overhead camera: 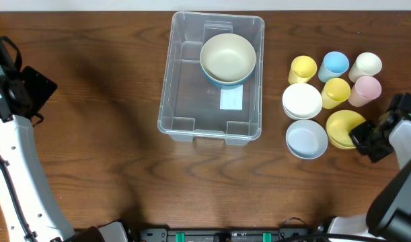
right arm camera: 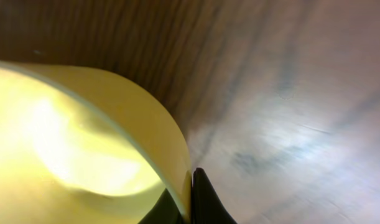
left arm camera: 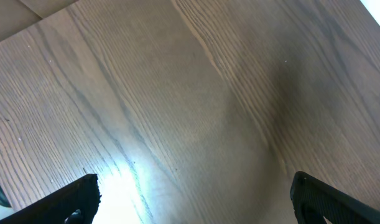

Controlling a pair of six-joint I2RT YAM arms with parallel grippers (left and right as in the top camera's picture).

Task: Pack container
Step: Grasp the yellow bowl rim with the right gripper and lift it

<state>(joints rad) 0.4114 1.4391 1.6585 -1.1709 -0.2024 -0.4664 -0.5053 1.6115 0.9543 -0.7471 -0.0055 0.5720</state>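
A clear plastic container (overhead camera: pixel 192 94) is sitting at the far middle of a wooden table (overhead camera: pixel 97 154). It is holding a cream bowl (overhead camera: pixel 227 57) nested in a blue bowl (overhead camera: pixel 215 79) by its far right corner. The left gripper (left arm camera: pixel 193 202) is hanging over bare wood at the table's left, its fingers spread wide and holding nothing. Right of the container, five pastel cups (overhead camera: pixel 335 65) and a white bowl (overhead camera: pixel 302 99) are standing close together. The right gripper (overhead camera: pixel 364 136) is sitting at the rim of a yellow bowl (overhead camera: pixel 340 124). Its jaws seem to be pinching that rim, though the close view is blurred.
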